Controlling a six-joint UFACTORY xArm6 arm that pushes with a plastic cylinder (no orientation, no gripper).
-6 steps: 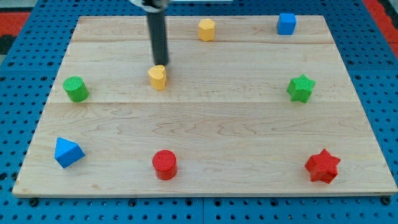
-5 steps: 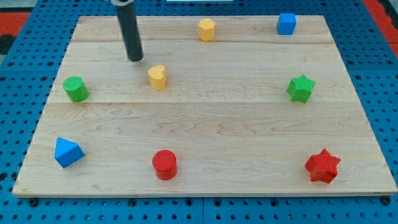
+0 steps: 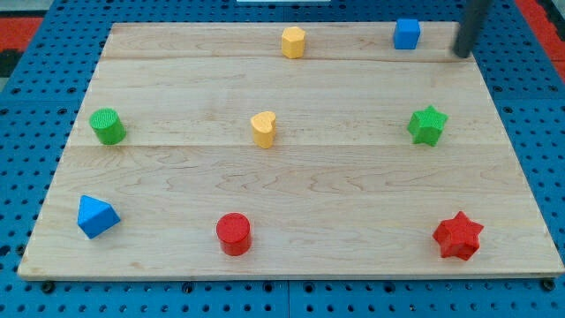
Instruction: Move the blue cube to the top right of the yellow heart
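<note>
My tip (image 3: 462, 55) stands at the board's (image 3: 291, 230) upper right edge, bare and touching no block; the rod carries no jaws, so it holds nothing. The blue cube (image 3: 406, 34) sits just to the view's left of my tip, apart from it. The yellow heart (image 3: 263, 129) lies well to the left and below. A yellow block (image 3: 293, 41) of unclear shape sits further left along the top. The green star (image 3: 427, 124) lies below my tip.

Pale, smooth-grained wooden board (image 3: 291, 185); matt plastic blue cube (image 3: 406, 34) and yellow heart (image 3: 263, 129); perforated blue base (image 3: 26, 132).
</note>
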